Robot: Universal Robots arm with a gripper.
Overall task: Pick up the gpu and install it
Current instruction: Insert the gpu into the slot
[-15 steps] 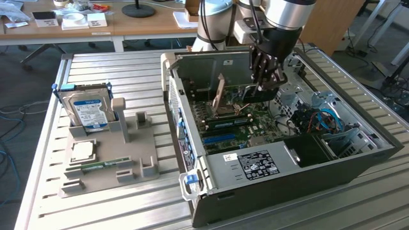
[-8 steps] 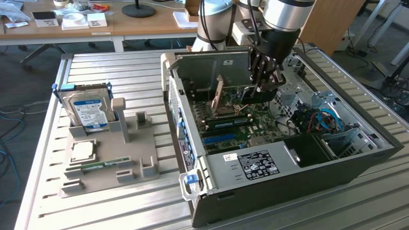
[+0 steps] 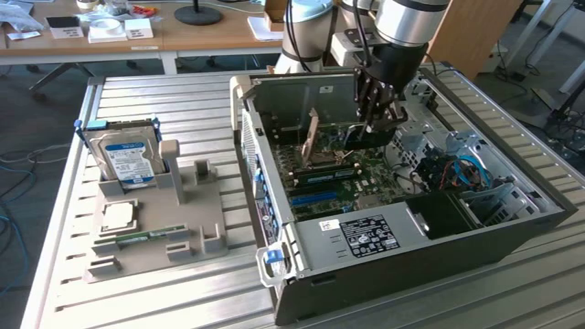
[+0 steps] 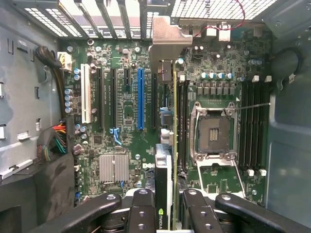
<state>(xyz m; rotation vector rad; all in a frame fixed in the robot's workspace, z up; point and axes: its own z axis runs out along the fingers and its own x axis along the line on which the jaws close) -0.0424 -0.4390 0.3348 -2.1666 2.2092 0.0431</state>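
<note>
1. The hand (image 3: 377,123) is closed narrowly on the gpu (image 3: 355,140), with its fingers (image 4: 141,208) pressing on both faces.
2. The gpu hangs edge-down inside the open computer case (image 3: 412,274), over the motherboard (image 4: 126,111).

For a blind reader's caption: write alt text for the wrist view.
The pincer holds the gpu edge-on over the motherboard inside a computer case. A blue slot lies to one side of the card, an empty processor socket to the other.
</note>
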